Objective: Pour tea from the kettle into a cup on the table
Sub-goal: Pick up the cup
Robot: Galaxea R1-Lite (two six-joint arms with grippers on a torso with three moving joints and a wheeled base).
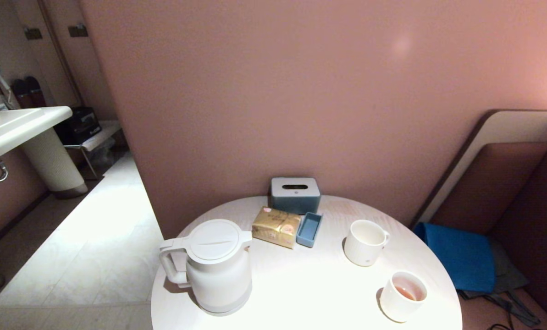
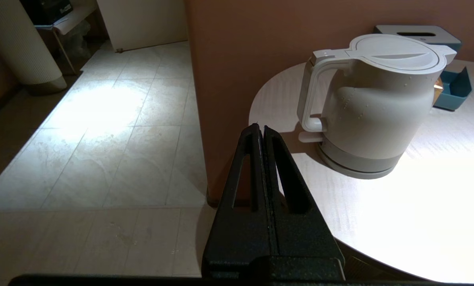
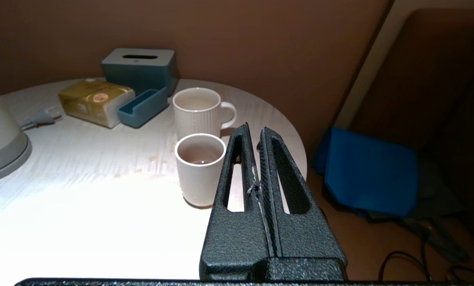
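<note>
- Since neither arm reaches into the head view, we log both as parked short of the desk point(image 1: 301, 284): left gripper point(image 2: 260, 129) fingers pressed together, empty, near the kettle handle; right gripper point(image 3: 252, 131) likewise, beside the cup point(image 3: 200, 169).
- Kettle point(image 1: 218, 266): white matte jug, flat round lid, loop handle facing the desk's left edge, likely for our left arm.
- Cup: smooth, tapered, near-right rim; little tea point(image 1: 406, 292) inside.
- Ribbed mug point(image 1: 365, 242): just behind the cup.
</note>
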